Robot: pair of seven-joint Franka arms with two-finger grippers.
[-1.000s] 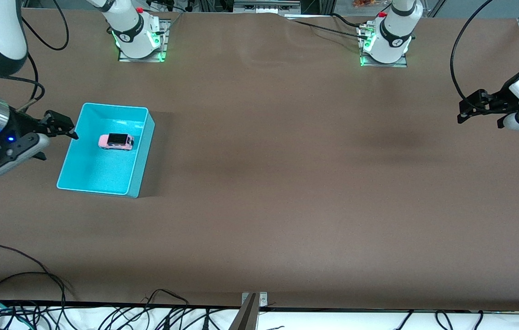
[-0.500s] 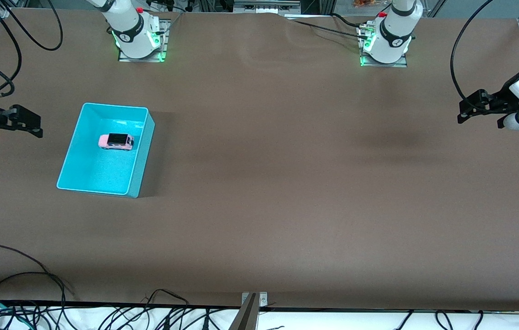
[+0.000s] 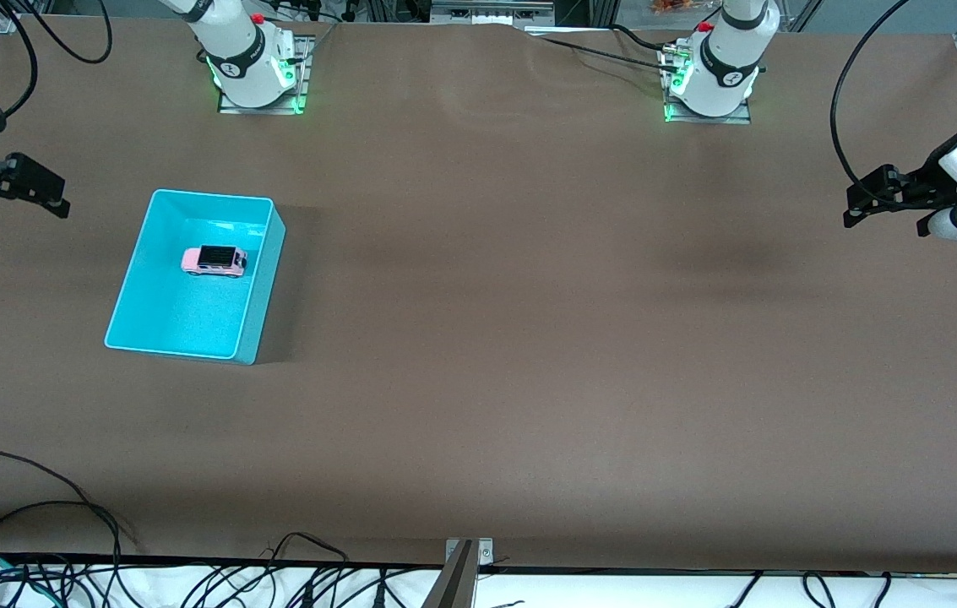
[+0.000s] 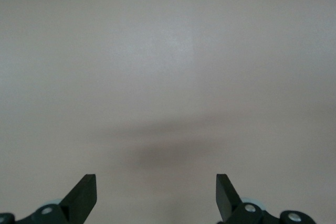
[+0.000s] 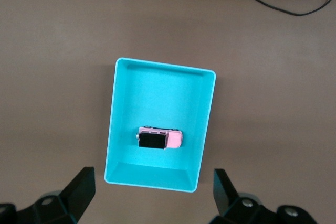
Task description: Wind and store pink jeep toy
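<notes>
Inside the open-topped cyan plastic bin (image 3: pixel 195 277), toward the right arm's end of the brown table (image 3: pixel 529 338): the tiny boxy light-pink jeep toy with its black roof (image 3: pixel 214 260), upright on its wheels on the bin floor, in the part of the bin farther from the front camera, touching no wall.

From the right wrist view only: the bin (image 5: pixel 157 129) seen whole from straight above, all four rims visible, the jeep (image 5: pixel 160 138) lying crosswise on the floor, a black cable (image 5: pixel 273 3) curving across the tabletop near the frame's edge. From the front view only: both arm bases with green lights, and the tangle of cables along the table's near edge. From the left wrist view: nothing but bare brown surface and a soft shadow.

Right gripper (image 3: pixel 39 192) up in the air over the table's edge beside the bin, clear of it; in its own wrist view (image 5: pixel 152 195) fingers spread wide, nothing between them. Left gripper (image 3: pixel 867 198) waiting over the table's other end; fingers likewise wide apart and empty (image 4: pixel 156 198).

Cut off by the front frame: most of both wrists and forearms. Jeep's wheels and any winding key too small to make out.
</notes>
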